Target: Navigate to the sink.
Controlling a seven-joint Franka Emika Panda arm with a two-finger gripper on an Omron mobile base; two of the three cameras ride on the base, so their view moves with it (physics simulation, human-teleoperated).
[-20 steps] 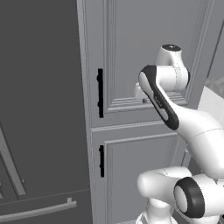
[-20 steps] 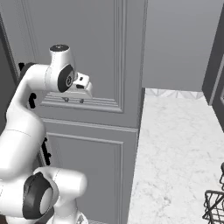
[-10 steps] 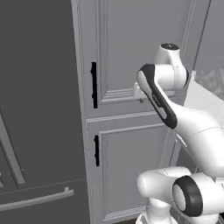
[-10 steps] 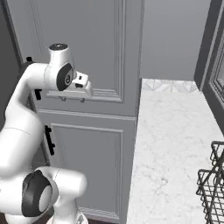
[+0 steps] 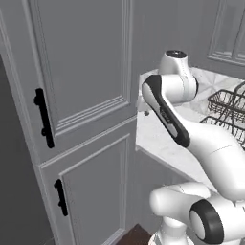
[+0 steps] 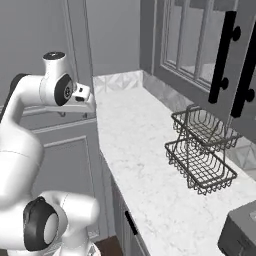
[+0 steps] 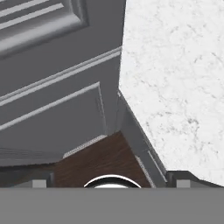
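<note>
The arm holds its gripper [image 6: 85, 96] folded up high beside the tall grey cabinet [image 5: 81, 72], at the near end of the white marble countertop [image 6: 135, 150]; whether its fingers are parted or closed I cannot tell, and the sink cannot be made out in any view, so its place relative to the gripper cannot be told. Further along the countertop, below the glass-front upper cabinets [image 6: 200, 45] with black handles, stands a 2-tier dark wire basket rack [image 6: 200, 150], both tiers holding nothing visible. The hand view looks down on cabinet panels, brown wood floor [image 7: 96, 162] and marble.
</note>
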